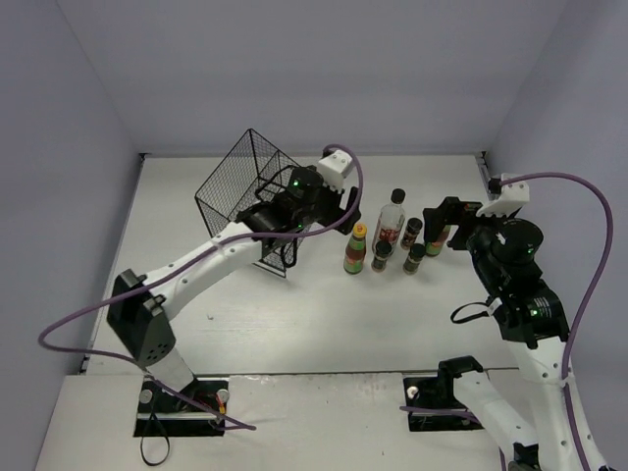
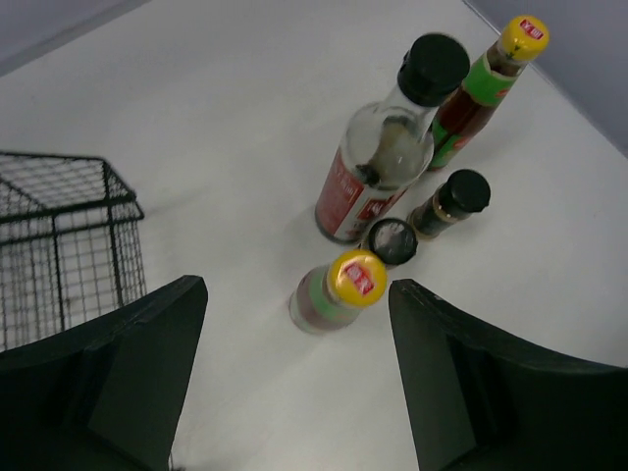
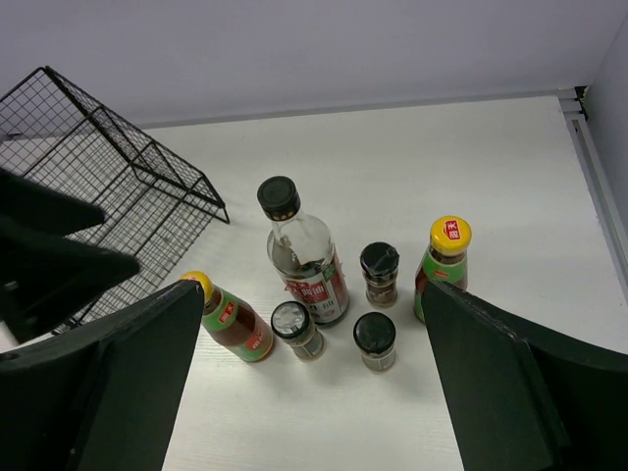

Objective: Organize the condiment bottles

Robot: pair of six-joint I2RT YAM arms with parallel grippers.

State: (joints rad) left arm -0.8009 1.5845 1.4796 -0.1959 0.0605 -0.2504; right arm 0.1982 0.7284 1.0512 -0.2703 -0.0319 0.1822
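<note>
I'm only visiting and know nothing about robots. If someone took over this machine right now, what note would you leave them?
Left gripper: open, empty, above the bottles.
Right gripper: open, empty, at the right end of the group.
All six bottles stand together on the table: tall clear bottle, one yellow-capped bottle at the left end, the other yellow-capped bottle at the right, and three short dark jars between.
The black wire basket to their left holds none.
Done: nothing visible. Left: apparently all the organizing.
</note>
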